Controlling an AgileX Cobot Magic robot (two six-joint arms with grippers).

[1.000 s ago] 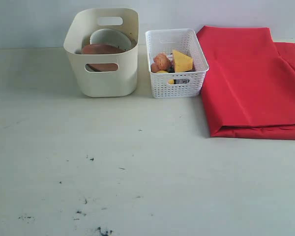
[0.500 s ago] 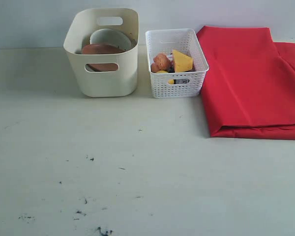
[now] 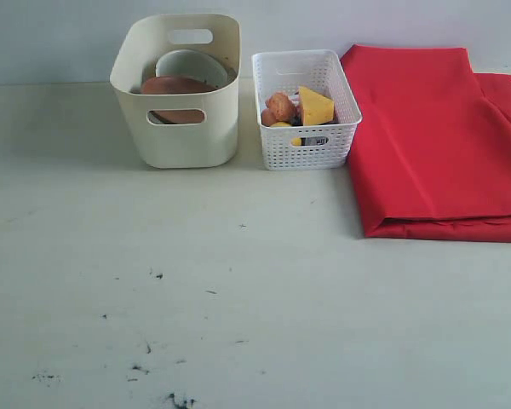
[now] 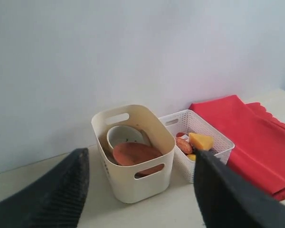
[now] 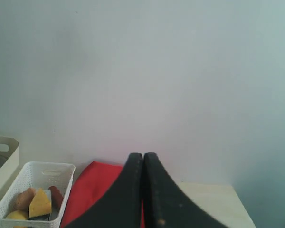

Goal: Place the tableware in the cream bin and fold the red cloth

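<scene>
I see the round brown plate (image 3: 177, 85) and speckled bowl (image 3: 190, 64) inside the cream bin (image 3: 177, 136), and the red cloth (image 3: 434, 145) folded beyond the white basket (image 3: 311, 149) beside that bin. My left gripper (image 4: 140, 161) stands apart and my right gripper (image 5: 143, 159) pressed together, both empty. I judge nothing is left but parking.

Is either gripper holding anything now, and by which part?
Nothing is held. The left gripper is open and empty; the right gripper is shut with nothing between its fingers.
</scene>
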